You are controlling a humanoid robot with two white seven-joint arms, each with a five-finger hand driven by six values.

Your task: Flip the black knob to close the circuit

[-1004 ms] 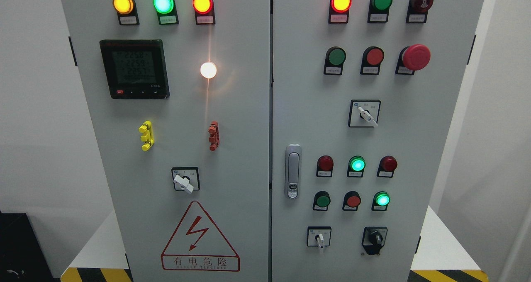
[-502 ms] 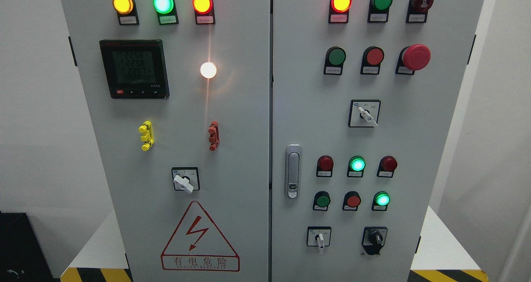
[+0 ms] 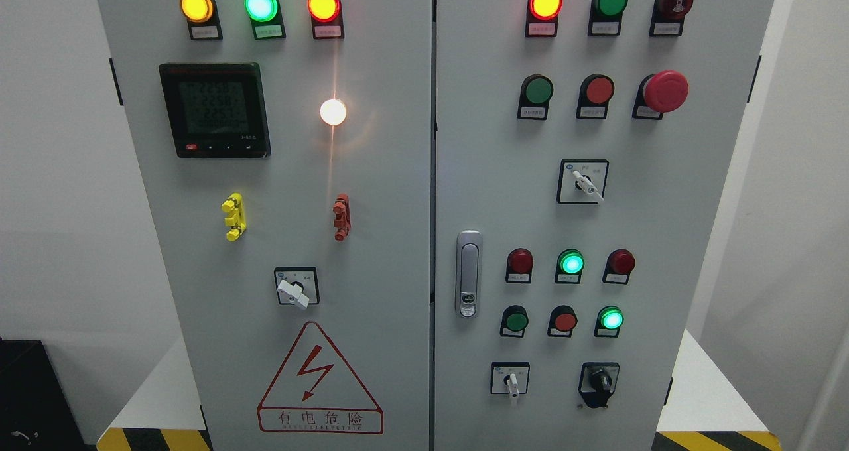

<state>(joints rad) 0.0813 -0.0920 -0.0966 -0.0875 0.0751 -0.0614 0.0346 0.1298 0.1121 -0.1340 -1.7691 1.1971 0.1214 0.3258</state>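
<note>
You face a grey two-door cabinet (image 3: 371, 172) with neither robot hand in view, so you cannot tell whether the fingers are spread or curled. The black knob (image 3: 599, 383) sits at the bottom right of the right door, on a black plate, just right of a white-handled selector switch (image 3: 510, 379) and below a lit green button (image 3: 611, 320). Nothing touches the knob. Higher on that door you see a door latch (image 3: 469, 275) near the centre seam, a red mushroom button (image 3: 665, 91) and a lit red lamp (image 3: 545, 2). On the left door there is a digital meter (image 3: 214, 109), a glowing white lamp (image 3: 333, 112), yellow (image 3: 233, 217) and red (image 3: 341, 217) clips, another white selector (image 3: 296, 288), and a red-outlined warning triangle (image 3: 320, 381).
</note>
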